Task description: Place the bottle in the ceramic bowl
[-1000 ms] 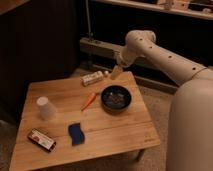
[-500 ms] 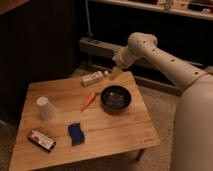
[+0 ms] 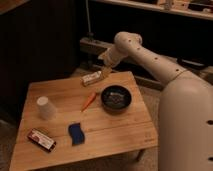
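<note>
Tool (image 3: 105,71) over the far edge of the desk (image 3: 125,131), jaws spread wide, holding nothing. Poised in line with one end of the bottle (image 3: 91,78), the end nearer the ceramic bowl (image 3: 117,108); touching it or clear of it, impossible to say. Wide spread probably meant for closing around the bottle's body in a grasp not yet made.

Bottle on its side at the back of the desk, pale with a darker band, lengthwise along the far edge. Awkward to pick from above in that posture, hence a likely approach from the end or across the narrow width.

Ceramic bowl near the bottle, a little closer to the viewer, dark and glossy, upright, with mottled grey inside. Short carry from bottle to bowl, judging by how near the two sit.

Arm (image 3: 145,55) white and thick, rising from the bulky robot body (image 3: 187,125) at the right of the view, stretching up and away to a rounded joint, then bending sharply down toward the desk with the wrist angled at the bottle.

Also on the desk: an orange stick-like thing (image 3: 89,100) just beside the bowl, a white cup (image 3: 45,107) upside down and well apart, a blue sponge (image 3: 76,133), and a red-and-white box (image 3: 41,140) lying flat near the front corner.
</note>
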